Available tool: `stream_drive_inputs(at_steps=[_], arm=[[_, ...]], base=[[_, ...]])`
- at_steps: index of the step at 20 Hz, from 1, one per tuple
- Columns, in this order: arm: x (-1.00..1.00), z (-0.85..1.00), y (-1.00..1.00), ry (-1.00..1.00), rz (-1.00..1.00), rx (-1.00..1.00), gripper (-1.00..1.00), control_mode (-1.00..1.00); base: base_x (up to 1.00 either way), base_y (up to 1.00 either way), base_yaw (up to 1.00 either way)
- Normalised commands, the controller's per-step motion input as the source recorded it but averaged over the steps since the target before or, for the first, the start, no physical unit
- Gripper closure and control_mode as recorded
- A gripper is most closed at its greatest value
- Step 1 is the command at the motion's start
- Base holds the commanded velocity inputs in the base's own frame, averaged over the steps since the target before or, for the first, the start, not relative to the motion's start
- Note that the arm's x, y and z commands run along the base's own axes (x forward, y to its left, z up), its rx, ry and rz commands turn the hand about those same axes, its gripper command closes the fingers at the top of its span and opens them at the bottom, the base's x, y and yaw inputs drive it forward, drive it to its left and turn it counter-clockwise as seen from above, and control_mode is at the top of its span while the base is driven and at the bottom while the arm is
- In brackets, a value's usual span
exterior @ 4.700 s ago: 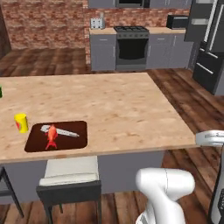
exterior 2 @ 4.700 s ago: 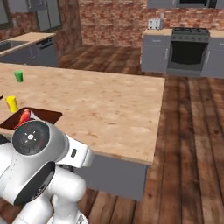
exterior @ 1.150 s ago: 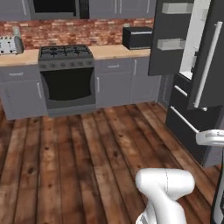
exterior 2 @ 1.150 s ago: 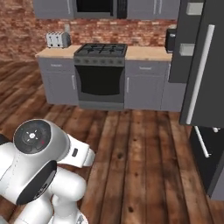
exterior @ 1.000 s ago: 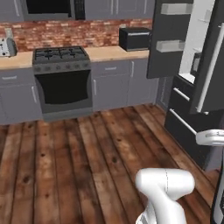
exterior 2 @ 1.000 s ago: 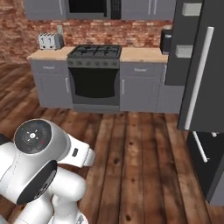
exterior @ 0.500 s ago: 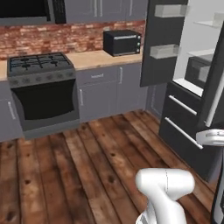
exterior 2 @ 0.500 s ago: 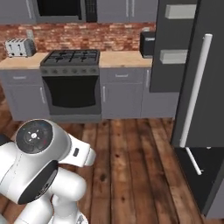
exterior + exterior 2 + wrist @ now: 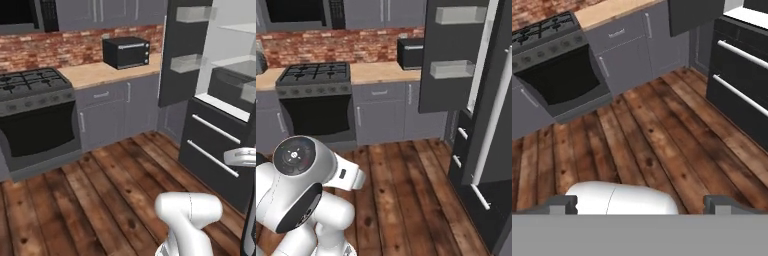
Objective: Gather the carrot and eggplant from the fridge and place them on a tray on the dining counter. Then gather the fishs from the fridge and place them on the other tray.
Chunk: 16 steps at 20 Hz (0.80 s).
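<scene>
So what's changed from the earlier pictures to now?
The base drove away from the dining counter and turned toward the fridge, whose doors stand open. The stove slid left in view. The gripper stayed open and empty, arm tucked as before.

The fridge (image 9: pixel 215 115) stands to my right, both doors (image 9: pixel 448 55) swung open. The stove (image 9: pixel 35 120) is ahead on my left. Between them runs a surface (image 9: pixel 107 72) over cabinets (image 9: pixel 117 112), with a toaster oven on it. Plank floor (image 9: pixel 662 135) lies before me.
</scene>
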Motion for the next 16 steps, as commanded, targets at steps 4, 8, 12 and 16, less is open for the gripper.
stream_drive_inputs(at_steps=[4,8,12,16], arm=[[0.0,0.0,0.0,0.0,0.0,0.0,-1.0,1.0],[0.0,0.0,0.0,0.0,0.0,0.0,-1.0,1.0],[0.0,0.0,0.0,0.0,0.0,0.0,-1.0,1.0],[0.0,0.0,0.0,0.0,0.0,0.0,-1.0,1.0]], base=[[0.55,0.45,-0.33],[0.56,0.45,-0.34],[0.52,0.51,-0.34],[0.47,0.48,-0.34]])
